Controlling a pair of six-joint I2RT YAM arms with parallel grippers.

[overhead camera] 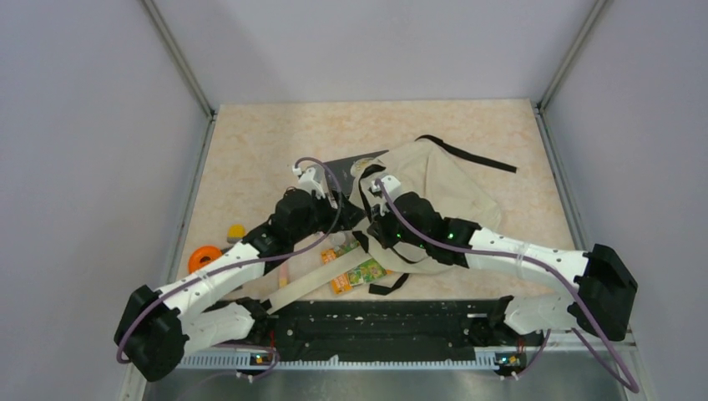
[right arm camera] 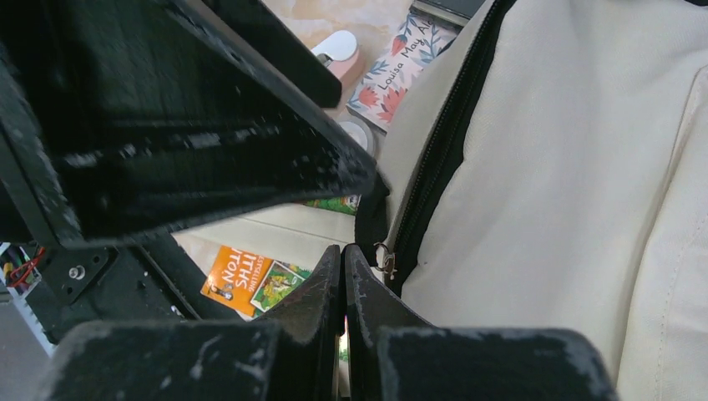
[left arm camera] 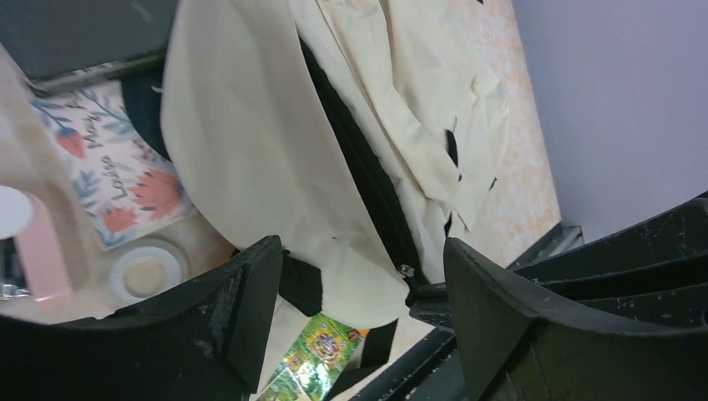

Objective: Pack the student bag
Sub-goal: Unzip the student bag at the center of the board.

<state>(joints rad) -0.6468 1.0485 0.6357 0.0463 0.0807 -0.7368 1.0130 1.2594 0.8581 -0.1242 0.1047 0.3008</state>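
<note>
1. The bag (overhead camera: 442, 180) lies slumped on the table (overhead camera: 250, 150), centre-right, its black zipper (left arm camera: 367, 184) facing both arms.
2. The left gripper (left arm camera: 363, 271) hangs over the cream fabric with jaws spread wide, holding nothing.
3. The right gripper (right arm camera: 343, 255) is pressed shut just beside the zipper pull (right arm camera: 385, 257); whether it pinches any cloth is hard to tell.
4. Soft and limp, the bag will likely sag and fold when lifted. The stiffer zipper edge looks the best hold, not the loose strap (overhead camera: 467, 154).
</note>
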